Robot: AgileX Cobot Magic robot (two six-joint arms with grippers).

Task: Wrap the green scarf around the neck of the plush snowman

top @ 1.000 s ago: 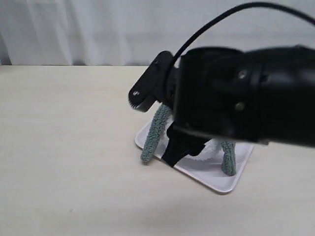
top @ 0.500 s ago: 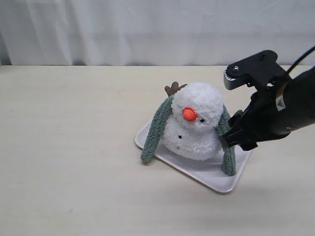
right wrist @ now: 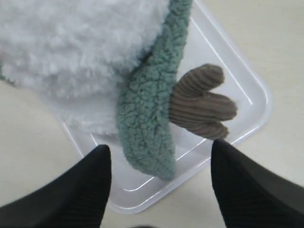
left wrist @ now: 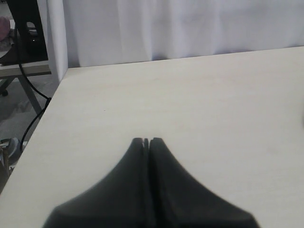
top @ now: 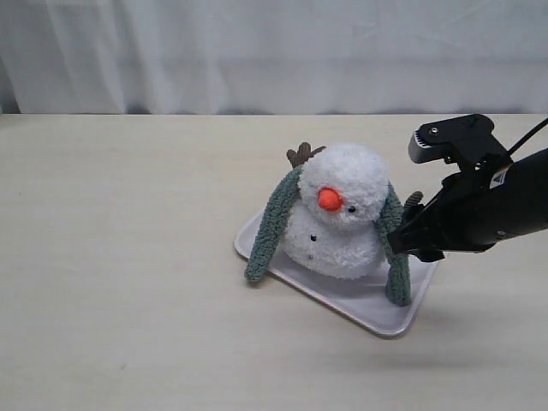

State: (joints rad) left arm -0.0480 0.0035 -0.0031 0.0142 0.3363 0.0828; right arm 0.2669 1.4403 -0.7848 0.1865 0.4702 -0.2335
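Green fleece hangs down both sides of the plush snowman [top: 338, 253]: the green scarf [top: 272, 224] passes behind its head, where I cannot see it, and its two ends fall left and right of the body. The left end slopes out over the left edge of the white tray [top: 377, 315] and its tip rests on the table [top: 120, 257]. The right end drops straight to the tray's floor close to the right corner. At the front, the snowman's neck [top: 341, 224] shows only white plush, and the two scarf ends lie well apart.

The snowman sits upright on the tray, right of the table's middle, with its orange nose [top: 329, 199] pointing toward the near side. One brown twig arm [top: 300, 154] pokes up behind its head on the far left, and another [top: 414, 199] sticks out to the right, just beside the scarf.

My right arm [top: 501, 205] reaches in from the right, low beside the snowman. My right jaws stand part open and hold nothing. From the wrist, their two black halves straddle the scarf's [right wrist: 147, 128] right end, with the ribbed brown twig arm [right wrist: 199, 102] reaching over to the right one's tip, above the tray's corner [right wrist: 247, 85].

My left jaws are pressed together with nothing between them, over bare table [left wrist: 190, 104].
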